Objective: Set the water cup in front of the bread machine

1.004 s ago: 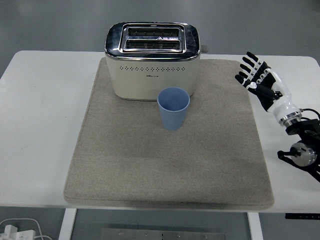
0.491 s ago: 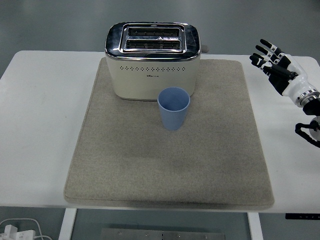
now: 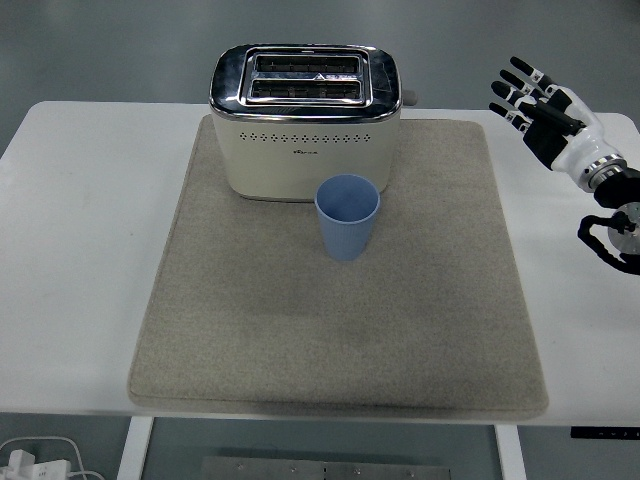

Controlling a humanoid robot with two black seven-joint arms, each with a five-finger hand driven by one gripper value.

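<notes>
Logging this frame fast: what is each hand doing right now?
Left hand: not in view.
Right hand: open, fingers spread, holding nothing, at the table's far right.

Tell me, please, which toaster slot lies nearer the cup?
The front slot, on the side facing the blue cup; the rear slot lies behind it, farther away.

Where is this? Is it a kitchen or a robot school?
More likely a robot test lab than a real kitchen. The toaster and blue cup sit alone on a grey mat on a plain white table, with a bare grey floor around and the robot's right hand nearby.
</notes>
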